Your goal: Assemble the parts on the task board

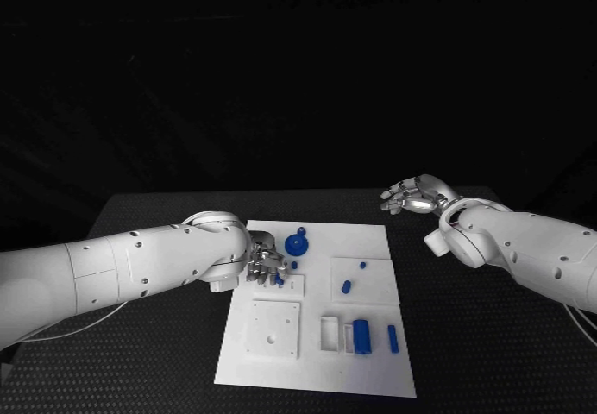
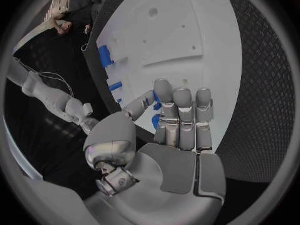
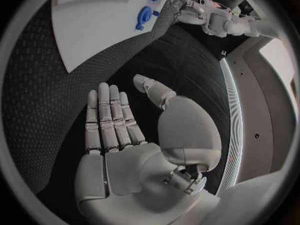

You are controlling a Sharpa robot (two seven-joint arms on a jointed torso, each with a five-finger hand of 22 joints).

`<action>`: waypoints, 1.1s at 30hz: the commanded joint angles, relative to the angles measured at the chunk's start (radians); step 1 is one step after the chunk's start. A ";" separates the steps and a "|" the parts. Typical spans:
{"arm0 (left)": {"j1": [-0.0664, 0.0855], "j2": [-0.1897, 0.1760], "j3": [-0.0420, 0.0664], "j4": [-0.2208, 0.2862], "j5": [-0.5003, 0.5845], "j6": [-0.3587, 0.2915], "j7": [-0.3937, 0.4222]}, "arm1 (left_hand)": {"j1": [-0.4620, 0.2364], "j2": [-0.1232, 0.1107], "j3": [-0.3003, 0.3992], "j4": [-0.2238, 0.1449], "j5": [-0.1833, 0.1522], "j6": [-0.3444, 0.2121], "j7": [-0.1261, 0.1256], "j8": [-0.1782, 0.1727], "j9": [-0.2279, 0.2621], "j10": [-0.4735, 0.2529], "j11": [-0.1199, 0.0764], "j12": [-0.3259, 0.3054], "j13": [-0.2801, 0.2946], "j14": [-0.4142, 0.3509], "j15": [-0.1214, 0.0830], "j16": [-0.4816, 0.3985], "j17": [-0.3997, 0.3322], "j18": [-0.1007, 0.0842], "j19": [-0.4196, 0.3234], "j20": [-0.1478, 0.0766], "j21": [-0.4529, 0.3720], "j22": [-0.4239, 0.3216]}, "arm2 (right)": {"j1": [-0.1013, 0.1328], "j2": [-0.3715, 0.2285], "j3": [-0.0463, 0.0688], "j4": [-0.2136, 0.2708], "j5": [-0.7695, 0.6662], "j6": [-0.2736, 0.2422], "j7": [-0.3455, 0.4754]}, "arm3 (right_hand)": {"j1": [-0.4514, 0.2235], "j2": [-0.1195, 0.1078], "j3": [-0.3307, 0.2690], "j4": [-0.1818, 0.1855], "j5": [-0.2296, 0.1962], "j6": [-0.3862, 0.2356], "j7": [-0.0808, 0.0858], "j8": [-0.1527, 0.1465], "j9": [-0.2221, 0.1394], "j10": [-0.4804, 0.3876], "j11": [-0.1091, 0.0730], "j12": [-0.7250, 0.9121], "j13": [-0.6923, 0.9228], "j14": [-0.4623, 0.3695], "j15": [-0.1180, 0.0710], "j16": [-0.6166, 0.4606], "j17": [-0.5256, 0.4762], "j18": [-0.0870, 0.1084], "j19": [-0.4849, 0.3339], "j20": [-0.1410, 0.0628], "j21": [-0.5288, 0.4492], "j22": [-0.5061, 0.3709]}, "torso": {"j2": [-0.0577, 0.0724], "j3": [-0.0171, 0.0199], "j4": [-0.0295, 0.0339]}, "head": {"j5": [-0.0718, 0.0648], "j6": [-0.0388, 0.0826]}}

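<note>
Head view: the board (image 1: 373, 237) lies mid-table, blue parts scattered on it: a round one (image 1: 296, 243) near the far edge, a cylinder (image 1: 362, 335) in a tray at the near end, small pegs (image 1: 347, 286) between. The left hand (image 1: 265, 266) hovers over the board's left edge, just beside the round part. In the left wrist view its fingers (image 2: 185, 116) are curled toward the thumb with a small blue piece (image 2: 155, 121) beneath them; whether they pinch it I cannot tell. The right hand (image 1: 411, 196) waits off the far right corner, fingers (image 3: 110, 117) straight, holding nothing. Best to lower the left hand slowly, thumb opposite fingers, and lift the piece upright.
</note>
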 commanded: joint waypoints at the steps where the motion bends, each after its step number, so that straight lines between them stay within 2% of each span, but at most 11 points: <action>1: -0.005 -0.001 0.001 0.005 -0.034 -0.002 0.004 | -0.003 0.005 0.009 -0.007 0.002 0.116 -0.098 0.005 -0.001 -0.019 -0.015 0.005 -0.002 -0.004 0.000 0.004 -0.001 0.018 0.000 -0.112 0.005 0.001 | 0.000 0.000 0.000 0.001 -0.001 0.016 0.009 | -0.004 0.002 -0.006 0.000 0.005 0.000 0.004 0.006 -0.002 0.008 0.001 -0.006 -0.002 -0.004 0.002 -0.006 -0.002 -0.001 -0.010 0.000 -0.006 0.002 | 0.000 0.0004 -0.0013 | 0.001 -0.001; 11: -0.008 -0.003 0.001 0.009 -0.041 -0.012 0.005 | -0.005 0.004 0.012 -0.009 0.000 0.115 -0.099 0.006 -0.001 -0.020 -0.016 0.007 -0.002 -0.004 -0.001 0.006 -0.003 0.019 0.001 -0.113 0.005 0.002 | 0.000 0.000 0.000 0.001 -0.001 0.016 0.009 | -0.008 0.003 -0.009 0.002 0.010 0.000 0.004 0.007 -0.003 0.009 0.001 -0.007 -0.004 -0.005 0.002 -0.005 -0.003 -0.001 -0.010 0.001 -0.008 0.004 | -0.001 0.0001 0.0001 | -0.001 -0.003; 19: -0.010 -0.005 0.001 0.015 -0.050 -0.011 0.007 | -0.005 0.001 0.016 -0.010 -0.006 0.115 -0.099 0.007 -0.001 -0.021 -0.016 0.009 -0.004 -0.005 -0.001 0.008 -0.006 0.020 0.002 -0.113 0.005 0.003 | 0.000 -0.001 0.000 0.000 0.001 0.016 0.010 | -0.021 0.007 -0.019 0.009 0.036 0.000 0.004 0.008 -0.006 0.012 0.001 -0.009 -0.009 -0.006 0.002 -0.002 -0.007 0.001 -0.009 0.002 -0.015 0.011 | 0.000 0.0003 0.0003 | -0.001 -0.006; 33: -0.012 -0.004 0.001 0.016 -0.056 -0.015 0.006 | -0.006 -0.003 0.020 -0.006 -0.015 0.113 -0.098 0.007 -0.001 -0.023 -0.016 0.011 -0.007 -0.007 -0.001 0.009 -0.011 0.020 0.002 -0.113 0.004 0.004 | 0.000 -0.002 0.000 0.002 0.005 0.016 0.010 | -0.027 0.011 -0.023 0.012 0.047 0.000 0.005 0.009 -0.008 0.013 0.001 -0.010 -0.012 -0.007 0.002 -0.001 -0.009 0.002 -0.008 0.002 -0.018 0.015 | -0.001 0.0002 0.0004 | -0.002 -0.005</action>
